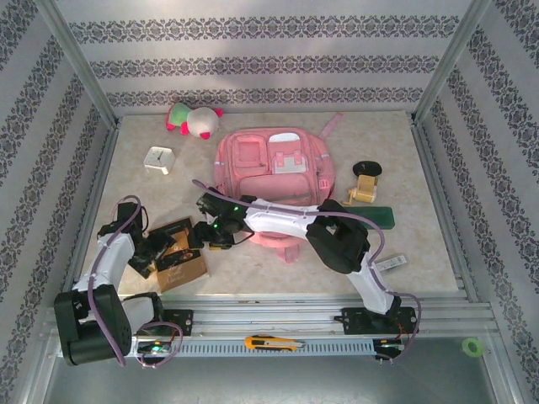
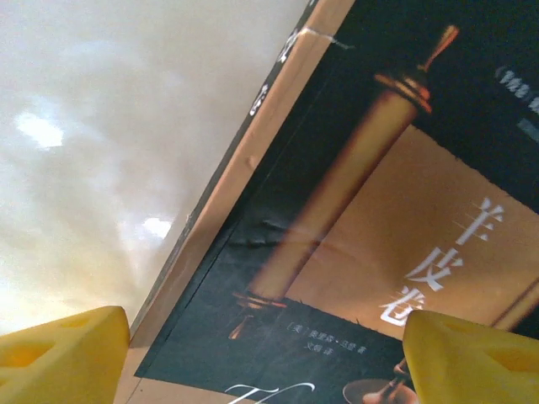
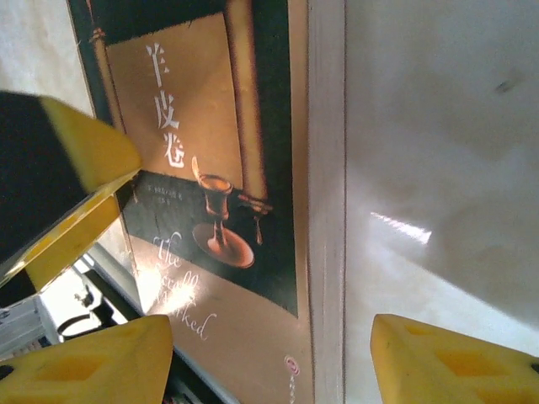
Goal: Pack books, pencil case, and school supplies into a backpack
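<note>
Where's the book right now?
Top view: the book lies flat on the table, near-left, just front-left of the backpack, with both arms' jaws right at it.

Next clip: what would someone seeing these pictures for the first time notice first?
A pink backpack lies flat in the middle of the table, pockets up. Nearer, left of centre, both arms meet over a dark brown book, whose gold scroll cover looms large in both wrist views.

Rear and side walls [image 1: 253, 67] papered in grey damask stripes; pale marbled surface [image 1: 429, 236], glossy with light glare; aluminium posts and rails [image 1: 278, 313] frame the enclosure.
</note>
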Controlling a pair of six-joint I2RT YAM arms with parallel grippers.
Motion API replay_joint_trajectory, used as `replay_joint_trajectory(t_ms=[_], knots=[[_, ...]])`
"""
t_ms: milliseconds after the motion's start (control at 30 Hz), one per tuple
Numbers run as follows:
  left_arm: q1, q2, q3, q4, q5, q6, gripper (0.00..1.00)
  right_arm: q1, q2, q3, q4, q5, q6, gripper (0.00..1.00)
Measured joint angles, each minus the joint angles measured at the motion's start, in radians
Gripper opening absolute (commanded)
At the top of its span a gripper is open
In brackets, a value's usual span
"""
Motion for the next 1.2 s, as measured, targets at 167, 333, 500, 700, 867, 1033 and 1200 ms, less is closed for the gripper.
replay_joint_trajectory(t_ms=[167,333,500,700,867,1033,1200], knots=[[-0.092,-0.008,-0.001,0.056,0.084,-0.01,0.84,-0.077,0.0,-0.029,-0.025,0.009,-0.072,0.65],[-0.148,-0.007,0.019,0.057,0.059,-0.023,0.88,-0.093,-0.012,-0.032,-0.06,0.013,-0.133,0.65],[-0.149,-0.002,0.048,0.058,-0.009,-0.026,0.87,-0.069,-0.014,-0.034,-0.067,0.002,-0.164,0.63],[-0.148,0.08,0.032,0.084,-0.02,-0.022,0.85,-0.049,0.032,0.001,-0.089,-0.017,-0.187,0.61],[-0.148,0.073,0.024,0.091,-0.025,-0.018,0.87,-0.05,0.063,0.03,-0.108,-0.031,-0.185,0.56],[-0.149,0.074,0.023,0.095,-0.035,-0.016,0.87,-0.05,0.08,0.058,-0.144,-0.03,-0.182,0.52],[-0.149,0.038,0.024,0.099,-0.043,-0.011,0.91,-0.05,0.08,0.062,-0.147,-0.025,-0.178,0.49]])
